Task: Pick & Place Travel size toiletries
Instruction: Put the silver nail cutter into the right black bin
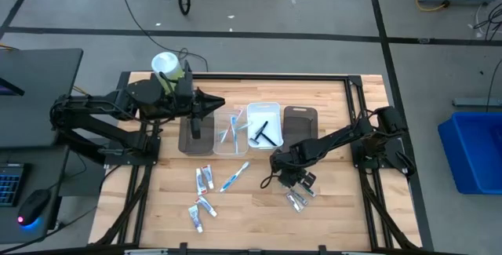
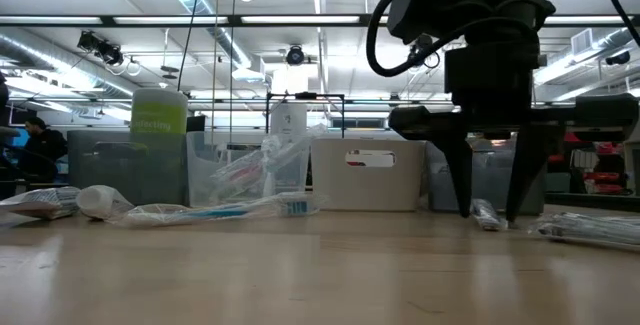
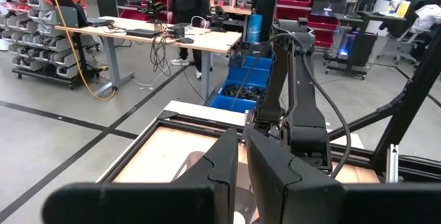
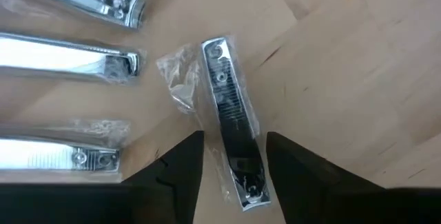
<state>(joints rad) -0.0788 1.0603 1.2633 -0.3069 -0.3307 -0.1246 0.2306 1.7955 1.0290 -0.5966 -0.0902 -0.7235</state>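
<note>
Now the right gripper, jaws apart, straddles a wrapped nail clipper (slippery wrapper) — it may squirt sideways.

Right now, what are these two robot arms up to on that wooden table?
The right hand is lowered over the table, its two dark fingers either side of a shiny metal nail clipper in a clear wrapper, not yet gripping it. Three more wrapped clippers lie beside it. The left hand is shut and empty, waiting above the dark tray. The clear tray already holds toothbrushes and the white tray two black razors, while small toothpaste tubes lie loose on the table.
</note>
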